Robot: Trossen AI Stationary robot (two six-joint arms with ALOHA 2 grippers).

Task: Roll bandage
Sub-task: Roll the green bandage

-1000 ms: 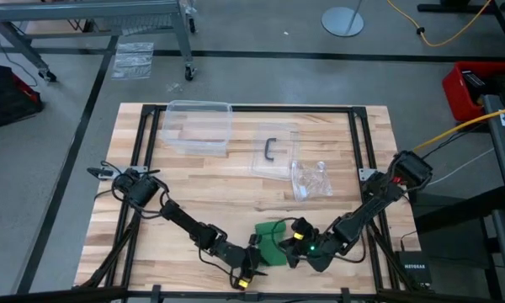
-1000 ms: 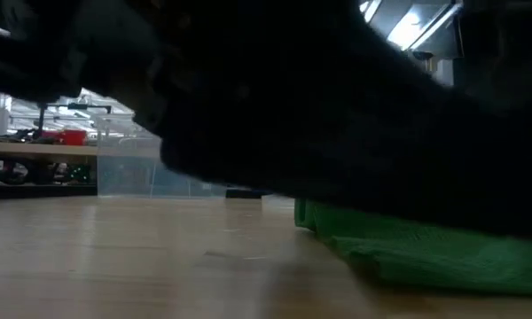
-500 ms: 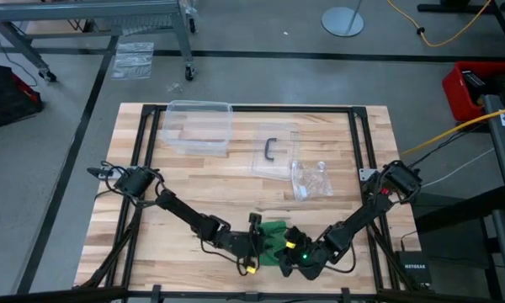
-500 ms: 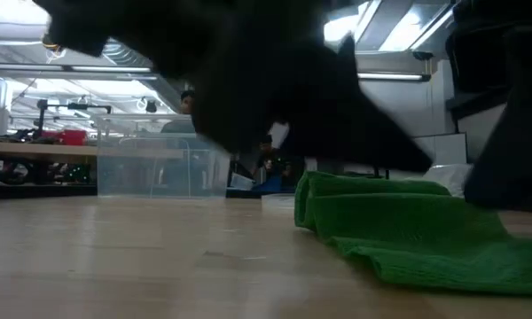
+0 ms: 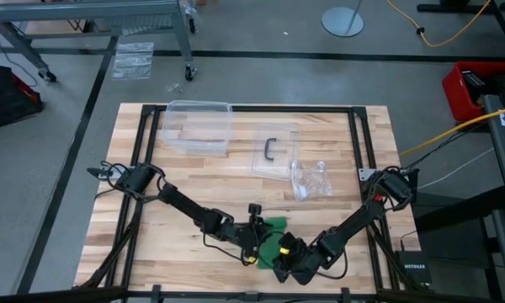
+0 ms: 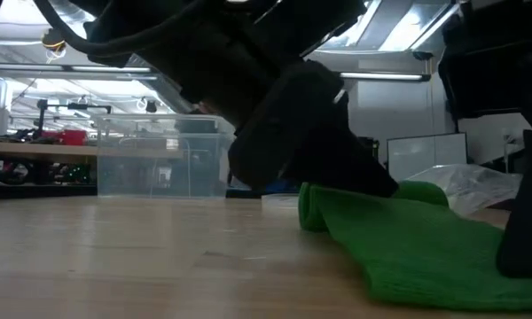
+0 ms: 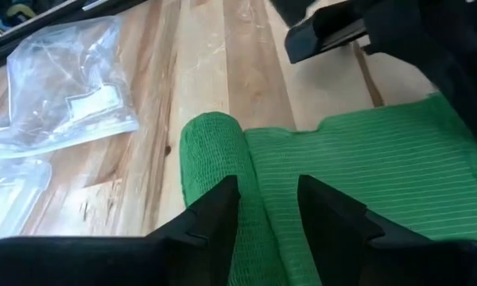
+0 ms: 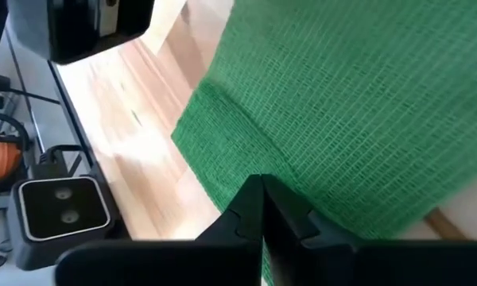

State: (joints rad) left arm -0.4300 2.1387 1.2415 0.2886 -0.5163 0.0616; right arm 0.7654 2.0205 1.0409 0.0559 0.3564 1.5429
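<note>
We see the left gripper (image 7: 261,208) with its fingers parted around the rolled end of the bright green soft cloth bandage (image 7: 334,175), low at the wooden worktop's (image 5: 202,181) near edge. The right gripper (image 8: 261,208), fingers closed, presses on the flat strip. Beyond lies a clear plastic bag (image 7: 63,79); its label is unreadable.

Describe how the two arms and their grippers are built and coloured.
Both arms are dark, slender and jointed, with thin black cables looping along them. The left gripper has two flat black angular fingers. The right gripper has black fingers that come to a point. A small yellow marking sits near each wrist.
</note>
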